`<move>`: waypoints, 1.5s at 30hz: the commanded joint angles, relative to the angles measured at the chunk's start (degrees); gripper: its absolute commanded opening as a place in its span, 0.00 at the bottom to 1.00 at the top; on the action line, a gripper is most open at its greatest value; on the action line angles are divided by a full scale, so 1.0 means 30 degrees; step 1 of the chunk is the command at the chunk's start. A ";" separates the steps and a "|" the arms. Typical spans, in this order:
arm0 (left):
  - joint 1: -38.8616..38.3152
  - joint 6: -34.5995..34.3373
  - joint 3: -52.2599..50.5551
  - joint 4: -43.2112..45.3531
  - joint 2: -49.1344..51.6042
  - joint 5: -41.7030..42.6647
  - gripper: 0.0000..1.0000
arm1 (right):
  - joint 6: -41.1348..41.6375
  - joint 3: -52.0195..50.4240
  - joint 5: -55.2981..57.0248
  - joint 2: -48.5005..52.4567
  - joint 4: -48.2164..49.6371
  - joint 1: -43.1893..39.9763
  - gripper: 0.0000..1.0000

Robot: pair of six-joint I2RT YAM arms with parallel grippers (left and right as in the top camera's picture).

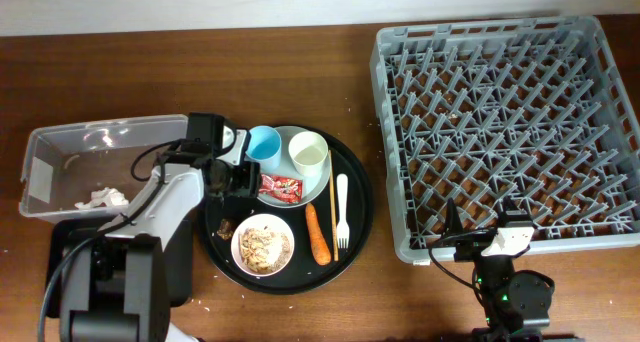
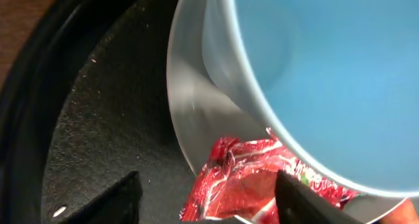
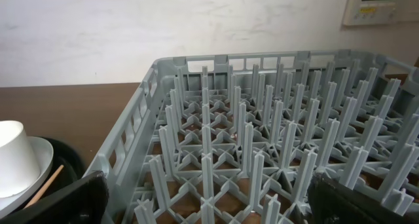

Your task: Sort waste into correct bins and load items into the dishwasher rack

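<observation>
Table (image 1: 300, 42) dark brown wood (crumb-flecked); white wall (image 3: 163, 27) behind rack (image 3: 262, 152).

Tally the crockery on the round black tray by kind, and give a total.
Cups: 2 (light blue cup, cream cup)
Plates: 1 (pale round plate)
Bowls: 1 (small bowl holding rice-like scraps)
Total: 4
</observation>
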 commanded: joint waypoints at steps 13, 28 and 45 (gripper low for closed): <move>0.0117 -0.0648 0.0007 -0.1559 -0.3818 0.1683 0.01 | 0.0029 -0.0102 0.0175 -0.0131 -0.0095 -0.0124 0.99; -0.7380 -0.1056 0.0000 0.0590 -0.0503 -0.5435 0.72 | 0.0029 -0.0102 0.0175 -0.0131 -0.0095 -0.0124 0.98; -0.7380 -0.1056 -0.0015 0.1916 0.1909 -0.5282 0.00 | 0.0029 -0.0102 0.0175 -0.0131 -0.0095 -0.0124 0.99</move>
